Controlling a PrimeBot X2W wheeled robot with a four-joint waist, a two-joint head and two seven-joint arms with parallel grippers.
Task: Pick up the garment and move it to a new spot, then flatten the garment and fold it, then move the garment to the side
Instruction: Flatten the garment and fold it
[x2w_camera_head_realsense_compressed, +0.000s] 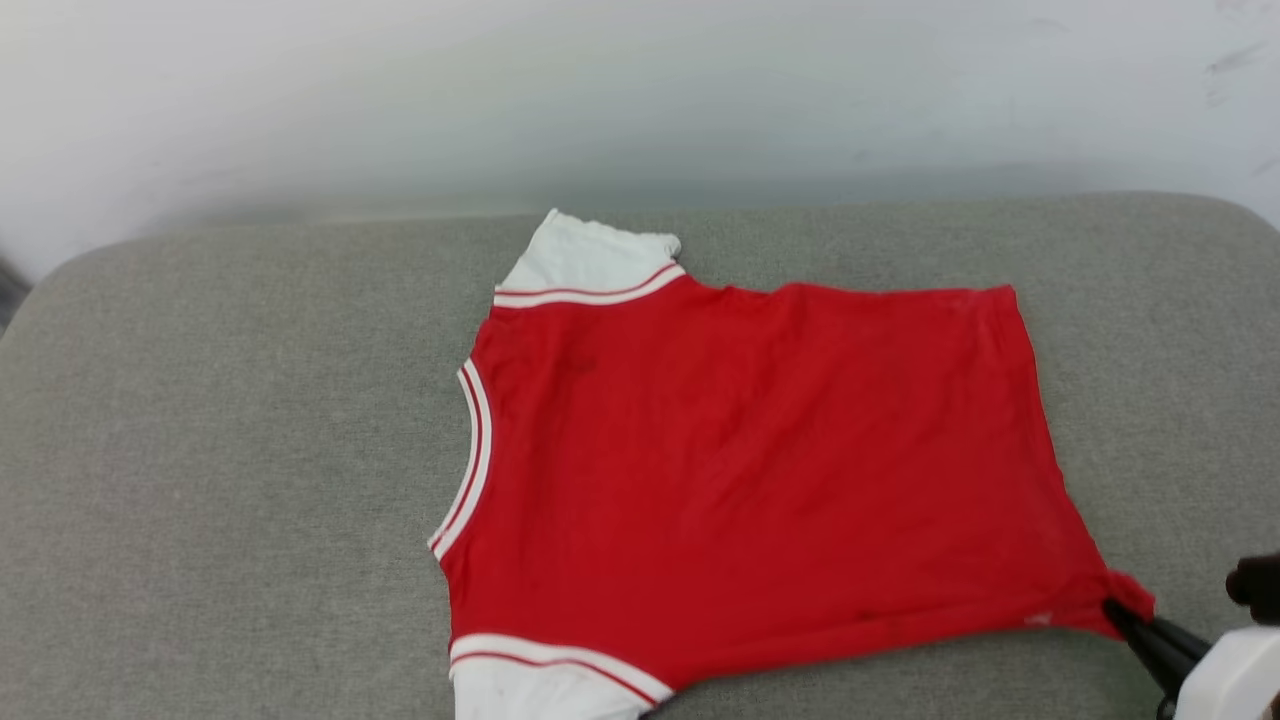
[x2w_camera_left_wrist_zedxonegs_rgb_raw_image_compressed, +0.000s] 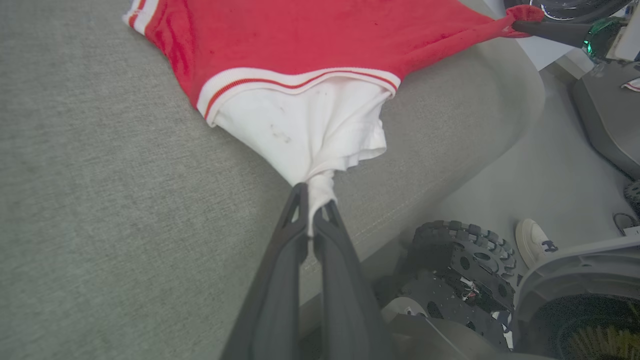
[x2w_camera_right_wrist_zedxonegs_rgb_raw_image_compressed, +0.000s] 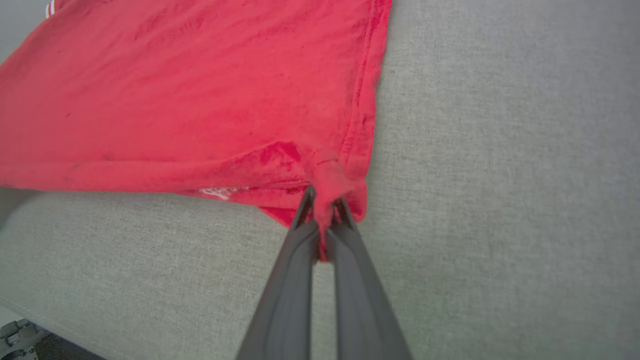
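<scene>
The garment (x2w_camera_head_realsense_compressed: 760, 470), a red jersey T-shirt with white sleeves and stripe trim, lies spread flat on the grey cushioned surface (x2w_camera_head_realsense_compressed: 220, 480), collar to the left in the head view. My left gripper (x2w_camera_left_wrist_zedxonegs_rgb_raw_image_compressed: 314, 197) is shut on the tip of the near white sleeve (x2w_camera_left_wrist_zedxonegs_rgb_raw_image_compressed: 310, 130), which is drawn into a taut point. My right gripper (x2w_camera_right_wrist_zedxonegs_rgb_raw_image_compressed: 324, 200) is shut on the near hem corner of the garment (x2w_camera_right_wrist_zedxonegs_rgb_raw_image_compressed: 200, 95); in the head view the right gripper (x2w_camera_head_realsense_compressed: 1120, 610) sits at that corner, lower right. The right gripper (x2w_camera_left_wrist_zedxonegs_rgb_raw_image_compressed: 520, 25) also appears in the left wrist view.
The cushion's front edge (x2w_camera_left_wrist_zedxonegs_rgb_raw_image_compressed: 440, 195) runs close behind both grippers. Below it stand the robot's studded wheel (x2w_camera_left_wrist_zedxonegs_rgb_raw_image_compressed: 460, 260) and base, with a person's white shoe (x2w_camera_left_wrist_zedxonegs_rgb_raw_image_compressed: 535, 242) on the floor. A pale wall (x2w_camera_head_realsense_compressed: 640, 90) rises behind the cushion. Bare cushion lies left of the garment.
</scene>
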